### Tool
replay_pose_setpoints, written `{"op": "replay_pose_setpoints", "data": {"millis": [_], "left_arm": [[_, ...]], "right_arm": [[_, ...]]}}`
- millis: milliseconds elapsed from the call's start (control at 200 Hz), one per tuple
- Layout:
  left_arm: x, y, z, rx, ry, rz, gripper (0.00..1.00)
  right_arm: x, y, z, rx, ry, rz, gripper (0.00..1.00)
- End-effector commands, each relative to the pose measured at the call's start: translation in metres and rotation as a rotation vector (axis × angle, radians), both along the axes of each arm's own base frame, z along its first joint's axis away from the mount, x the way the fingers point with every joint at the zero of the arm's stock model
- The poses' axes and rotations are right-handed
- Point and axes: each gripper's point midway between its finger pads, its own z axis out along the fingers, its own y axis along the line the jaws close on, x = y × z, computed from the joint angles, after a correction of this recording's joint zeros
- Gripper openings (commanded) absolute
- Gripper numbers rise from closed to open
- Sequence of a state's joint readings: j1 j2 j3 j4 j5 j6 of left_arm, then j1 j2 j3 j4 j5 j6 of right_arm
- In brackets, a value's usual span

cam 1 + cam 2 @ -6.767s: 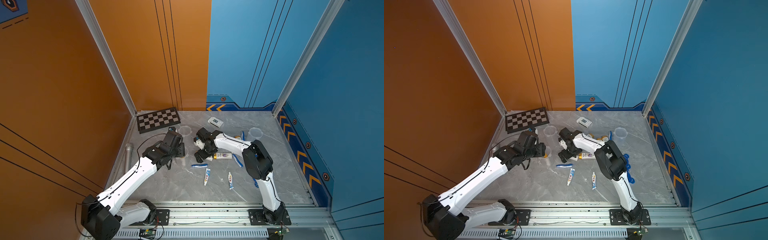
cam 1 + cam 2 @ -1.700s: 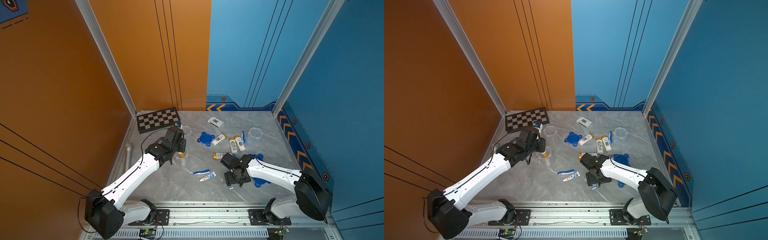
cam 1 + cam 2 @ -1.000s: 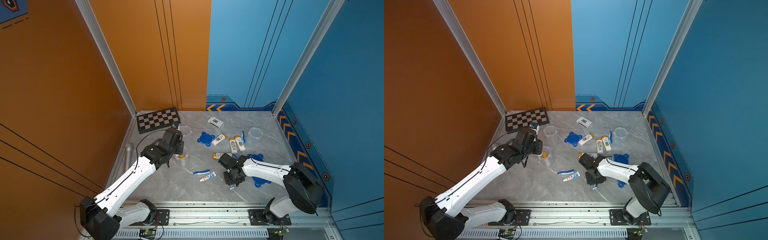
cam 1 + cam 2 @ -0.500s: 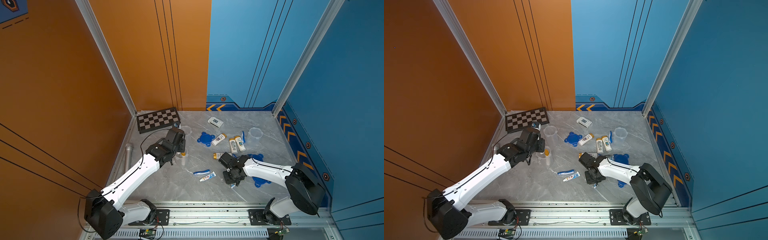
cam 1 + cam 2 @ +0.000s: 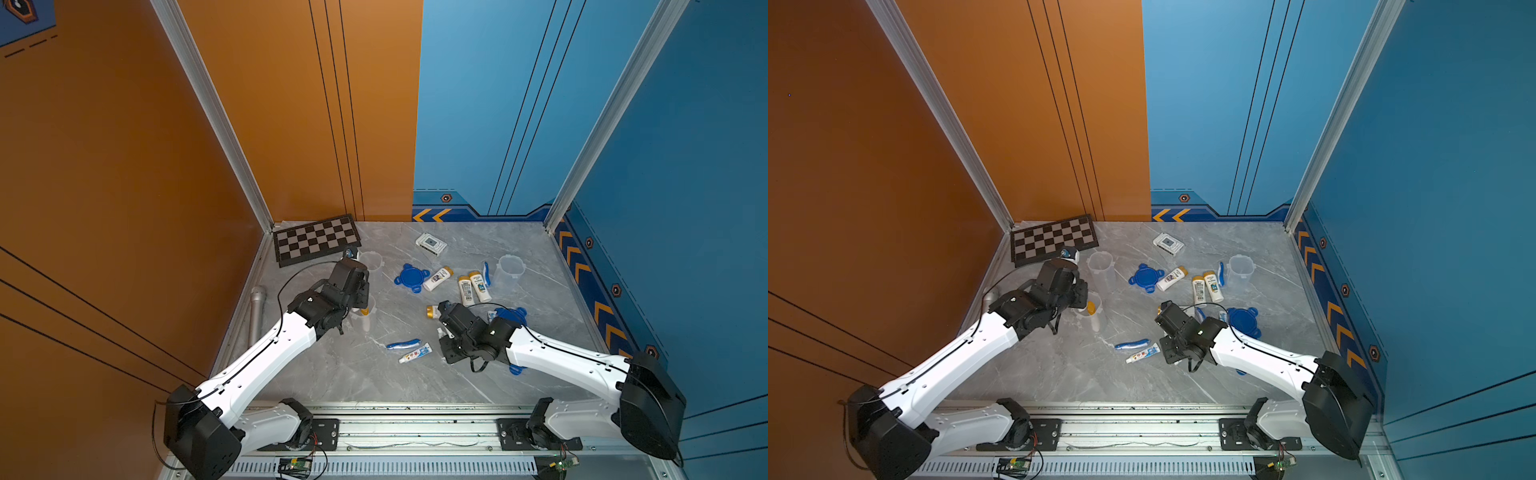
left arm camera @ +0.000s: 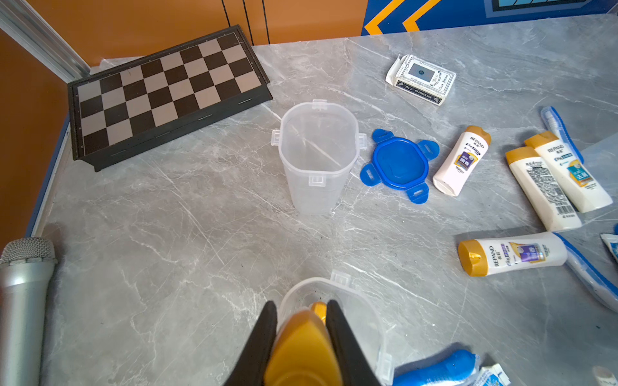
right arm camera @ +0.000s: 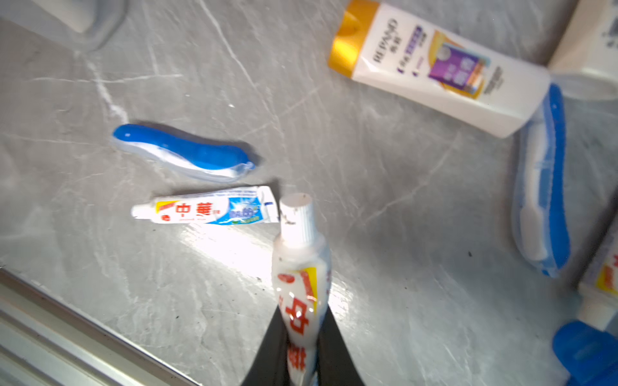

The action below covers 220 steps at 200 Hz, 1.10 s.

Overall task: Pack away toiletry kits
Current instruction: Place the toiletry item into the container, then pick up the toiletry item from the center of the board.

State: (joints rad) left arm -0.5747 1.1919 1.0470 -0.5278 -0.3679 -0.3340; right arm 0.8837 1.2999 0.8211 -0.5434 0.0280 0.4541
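Left pincer [image 6: 302, 305] clenched on gold-capped bottle [image 6: 302, 347] by its cap, lower middle of left wrist view, at clear cup [image 6: 364, 310] mouth, likely for dropping in. Right pincer [image 7: 302, 312] grasping toothpaste tube [image 7: 296, 240] by tail, cap forward, seemingly clear of desk [image 7: 401, 200], probably about to be let go beside the other toothpaste tube.

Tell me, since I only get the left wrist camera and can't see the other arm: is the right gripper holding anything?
Observer: Yes. The right gripper is shut on a toothpaste tube, with the cap end sticking out past the fingers.
Operator: Any lid outside my view?
Observer: A second blue lid lies flat beside the right arm.
Operator: Anything standing further out to the right?
Observer: A clear cup stands upright there, with a toothbrush lying beside it.
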Motion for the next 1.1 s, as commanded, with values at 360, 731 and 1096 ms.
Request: {"op": "replay_pose_setpoints", "data": {"millis": [360,731,1096], "left_arm": [[-0.006,0.007,-0.021,0.032,0.066,0.056,0.0],[-0.006,0.003,-0.023,0.089,0.049,0.056,0.0],[-0.017,0.009,-0.036,0.114,0.059,0.072,0.0]], "right_arm": [[0.004,0.036,0.054,0.19,-0.143,0.112,0.18],[0.009,0.059,0.078,0.243,-0.174,0.166,0.19],[0.007,0.079,0.103,0.298,-0.206,0.227,0.2]]}}
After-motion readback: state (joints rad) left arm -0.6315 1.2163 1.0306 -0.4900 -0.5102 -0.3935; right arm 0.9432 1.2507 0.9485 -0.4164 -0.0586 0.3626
